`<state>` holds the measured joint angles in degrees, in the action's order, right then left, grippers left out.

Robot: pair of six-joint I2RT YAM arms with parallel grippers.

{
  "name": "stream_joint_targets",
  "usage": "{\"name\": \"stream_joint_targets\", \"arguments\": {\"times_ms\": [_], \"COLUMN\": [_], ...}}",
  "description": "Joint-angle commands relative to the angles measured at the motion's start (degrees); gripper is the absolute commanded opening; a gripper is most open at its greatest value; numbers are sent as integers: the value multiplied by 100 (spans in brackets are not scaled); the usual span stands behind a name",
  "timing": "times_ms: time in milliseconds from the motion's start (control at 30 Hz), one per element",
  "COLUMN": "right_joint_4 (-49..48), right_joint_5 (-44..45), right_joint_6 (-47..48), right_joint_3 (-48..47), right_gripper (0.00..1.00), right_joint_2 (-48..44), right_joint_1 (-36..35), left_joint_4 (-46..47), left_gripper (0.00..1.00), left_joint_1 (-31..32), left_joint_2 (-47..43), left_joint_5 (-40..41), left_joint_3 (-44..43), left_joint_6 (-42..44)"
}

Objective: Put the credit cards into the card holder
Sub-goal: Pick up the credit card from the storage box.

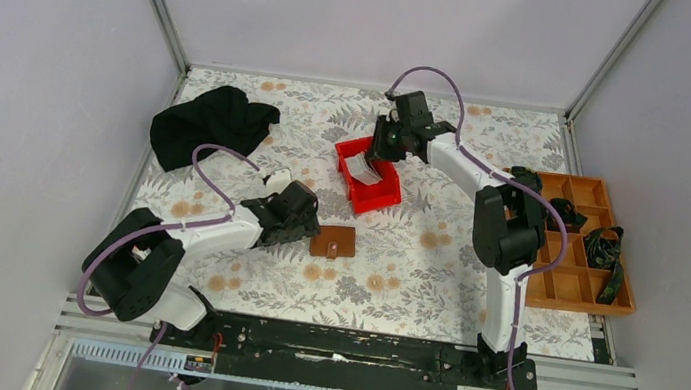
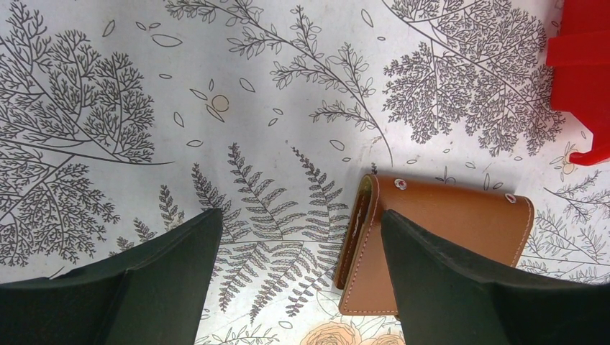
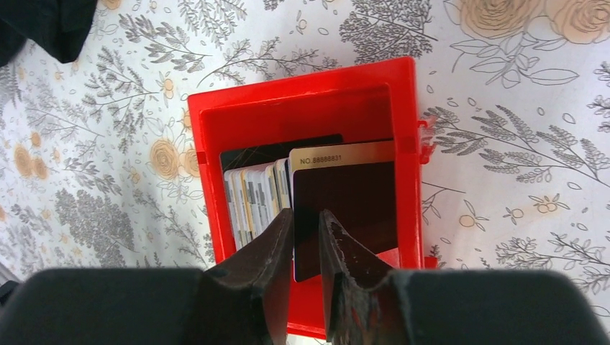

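The card holder (image 2: 446, 219) is smooth tan leather with a soft sheen, pale stitching along its edge and small shiny metal studs (image 2: 401, 184). The red bin (image 3: 302, 108) is hard, glossy plastic. The credit cards (image 3: 345, 201) in it are slick plastic, the front one dark with a gold band. The table cover (image 2: 288, 86) is matt and printed with ferns; paper or cloth, I can't say. The black cloth (image 1: 213, 124) is soft, crumpled and dull. The tray (image 1: 577, 281) has a flat orange-brown finish. The right gripper (image 3: 307, 215) has matt black, faintly grainy fingers (image 3: 262, 266).
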<state>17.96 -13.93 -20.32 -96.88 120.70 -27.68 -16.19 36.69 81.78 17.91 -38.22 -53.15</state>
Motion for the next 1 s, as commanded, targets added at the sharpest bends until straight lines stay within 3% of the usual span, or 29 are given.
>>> {"name": "stream_joint_targets", "arguments": {"times_ms": [0, 467, 767, 967], "right_joint_4": [148, 676, 742, 833], "right_joint_5": [255, 1558, 1798, 2105], "right_joint_6": [155, 996, 1226, 1358], "right_joint_3": [-186, -380, -296, -514], "right_gripper": [25, 11, 0, 0], "right_joint_2": [-342, -407, -349, -511], "right_joint_1": [14, -35, -174, -359], "left_joint_4": [230, 177, 49, -246], "left_gripper": [88, 89, 90, 95], "left_joint_1": [-30, -41, -52, -143], "left_joint_2": [91, 139, 76, -143], "left_joint_5": [-30, 2, 68, 134], "left_joint_3": [-145, -337, -478, -745], "left_joint_6": [67, 97, 63, 139]}}
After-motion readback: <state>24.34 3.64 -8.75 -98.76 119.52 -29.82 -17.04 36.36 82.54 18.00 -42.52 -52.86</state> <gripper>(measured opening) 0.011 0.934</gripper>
